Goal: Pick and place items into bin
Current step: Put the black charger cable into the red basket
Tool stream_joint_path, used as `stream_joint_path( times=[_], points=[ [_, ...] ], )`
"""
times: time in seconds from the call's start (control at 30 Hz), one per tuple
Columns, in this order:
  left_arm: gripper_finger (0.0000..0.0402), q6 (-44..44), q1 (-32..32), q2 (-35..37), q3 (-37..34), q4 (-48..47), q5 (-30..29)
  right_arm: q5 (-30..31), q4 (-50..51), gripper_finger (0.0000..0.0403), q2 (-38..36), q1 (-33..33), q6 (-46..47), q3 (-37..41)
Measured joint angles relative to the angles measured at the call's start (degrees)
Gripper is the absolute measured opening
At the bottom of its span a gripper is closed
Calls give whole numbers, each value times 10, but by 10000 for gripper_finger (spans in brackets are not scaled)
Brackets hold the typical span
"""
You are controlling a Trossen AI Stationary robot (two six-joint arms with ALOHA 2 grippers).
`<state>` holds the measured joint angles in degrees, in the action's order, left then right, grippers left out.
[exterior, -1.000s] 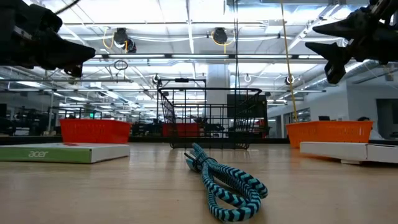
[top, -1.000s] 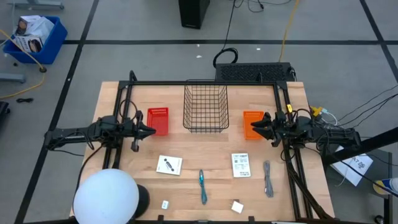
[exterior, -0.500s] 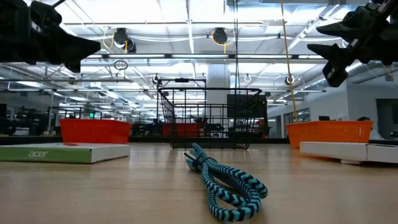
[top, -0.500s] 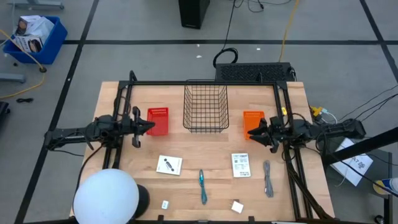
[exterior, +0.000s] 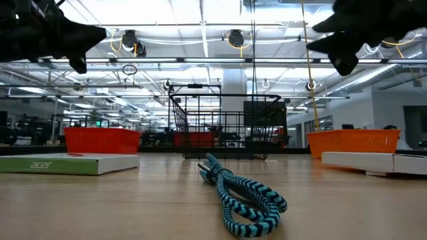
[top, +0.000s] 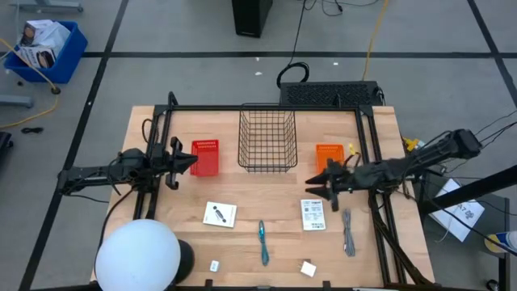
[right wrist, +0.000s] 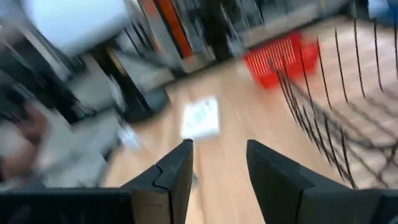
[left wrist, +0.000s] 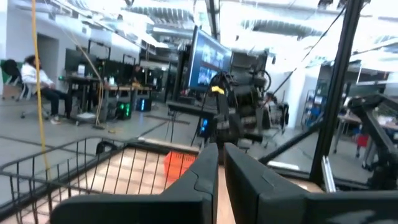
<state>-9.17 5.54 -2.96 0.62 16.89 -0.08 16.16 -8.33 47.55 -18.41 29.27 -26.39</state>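
Two white cards with dark print lie flat on the table, one (top: 219,214) to the left and one (top: 313,214) to the right. The slim teal item (top: 263,241) lies between them; the low view shows it as a braided teal cord (exterior: 241,195). A grey strip (top: 348,232) and two tiny white blocks (top: 214,265) (top: 308,268) lie nearer the near edge. My right gripper (top: 309,187) hangs open in the air just beyond the right card. My left gripper (top: 191,158), shut, hovers beside the red bin (top: 205,157).
A black wire basket (top: 267,141) stands at the table's far middle, with a small orange bin (top: 329,155) to its right. A white dome (top: 137,255) covers the near left corner. Black frame rails (top: 370,153) run along both sides.
My right gripper has swung from beside the orange bin toward the near edge and the left, stopping just beyond the right card, still open. My left gripper has drawn back slightly toward the far left. Nothing on the table has moved.
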Motion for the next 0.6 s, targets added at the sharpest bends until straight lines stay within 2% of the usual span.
stream_joint_path(
  times=[0.2, 0.6],
  points=[
    [31, 3, 0, 0, 0, 2, 0, 3, 148, 141, 94, -14, 86, -135],
    [31, 46, 0, 0, 0, 77, 0, 17, 354, 136, 164, -88, 332, -264]
  ],
)
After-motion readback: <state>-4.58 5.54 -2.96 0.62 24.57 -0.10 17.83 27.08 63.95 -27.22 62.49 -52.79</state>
